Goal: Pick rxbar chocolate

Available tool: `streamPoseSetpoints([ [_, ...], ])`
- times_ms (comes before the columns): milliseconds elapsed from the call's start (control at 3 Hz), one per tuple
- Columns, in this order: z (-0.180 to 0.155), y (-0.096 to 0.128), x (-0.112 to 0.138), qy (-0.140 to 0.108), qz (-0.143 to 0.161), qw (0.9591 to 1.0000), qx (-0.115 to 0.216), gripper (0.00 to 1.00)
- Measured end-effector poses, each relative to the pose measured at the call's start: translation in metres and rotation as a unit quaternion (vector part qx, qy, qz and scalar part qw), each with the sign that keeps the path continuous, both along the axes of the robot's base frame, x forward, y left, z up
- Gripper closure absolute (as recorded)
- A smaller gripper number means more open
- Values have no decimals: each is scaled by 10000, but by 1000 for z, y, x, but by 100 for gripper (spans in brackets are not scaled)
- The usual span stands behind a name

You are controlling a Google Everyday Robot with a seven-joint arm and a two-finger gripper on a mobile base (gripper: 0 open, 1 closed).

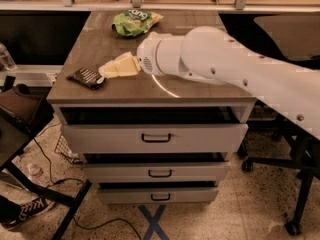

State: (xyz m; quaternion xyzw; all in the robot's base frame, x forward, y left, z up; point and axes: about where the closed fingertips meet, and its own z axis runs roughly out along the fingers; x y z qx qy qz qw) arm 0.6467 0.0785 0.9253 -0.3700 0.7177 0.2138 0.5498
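Note:
The rxbar chocolate [87,77] is a small flat dark bar with thin white lines. It lies near the front left corner of the wooden cabinet top [125,91]. My gripper [106,71] reaches in from the right on a white arm. Its pale fingertips hover just right of the bar, almost at its right end. The arm hides most of a clear bowl; only an arc of its rim [162,88] shows below the wrist.
A green crinkly snack bag [134,21] lies at the back of the top. The cabinet has three drawers with dark handles [156,138]. A dark table stands at the left, a chair base [295,224] at the right, cables and a shoe on the floor.

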Motion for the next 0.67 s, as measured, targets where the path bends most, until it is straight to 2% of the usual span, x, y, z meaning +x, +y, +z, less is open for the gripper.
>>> streamPoseSetpoints([
  [333, -26, 37, 14, -41, 215, 9992, 339, 0],
  [667, -27, 40, 15, -45, 243, 9992, 323, 0],
])
